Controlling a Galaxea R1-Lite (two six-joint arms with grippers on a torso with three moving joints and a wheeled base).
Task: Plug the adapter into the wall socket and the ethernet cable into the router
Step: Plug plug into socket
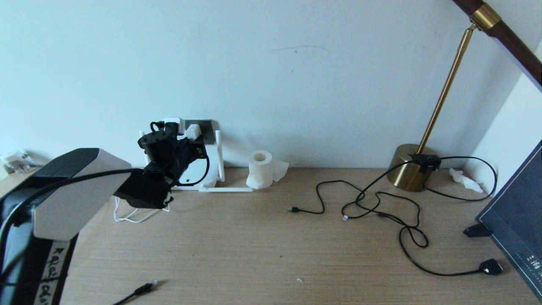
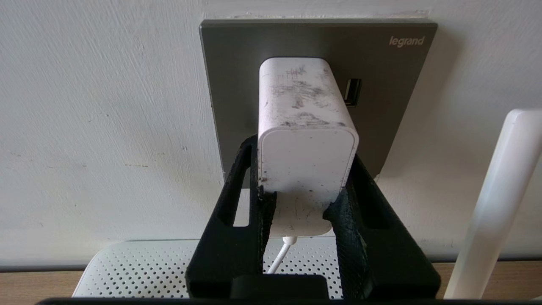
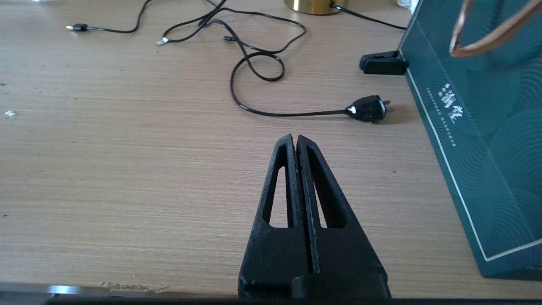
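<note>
The white adapter (image 2: 305,127) stands with its front end against the dark grey wall socket (image 2: 237,63). My left gripper (image 2: 305,169) is shut on the adapter's rear sides. A thin white cord (image 2: 279,258) hangs from the adapter over the router (image 2: 139,267). In the head view the left gripper (image 1: 190,140) is at the wall socket (image 1: 207,129), above the mostly hidden router (image 1: 199,171). The ethernet cable's plug (image 1: 146,288) lies at the desk's front edge. My right gripper (image 3: 295,137) is shut and empty, well above bare desk.
A toilet-paper roll (image 1: 259,169) stands right of the router's antenna (image 1: 219,156). Thin black cables (image 1: 381,207) sprawl at the right, near a brass lamp base (image 1: 408,171) and a dark teal bag (image 3: 487,127). A black plug (image 3: 368,109) lies ahead of the right gripper.
</note>
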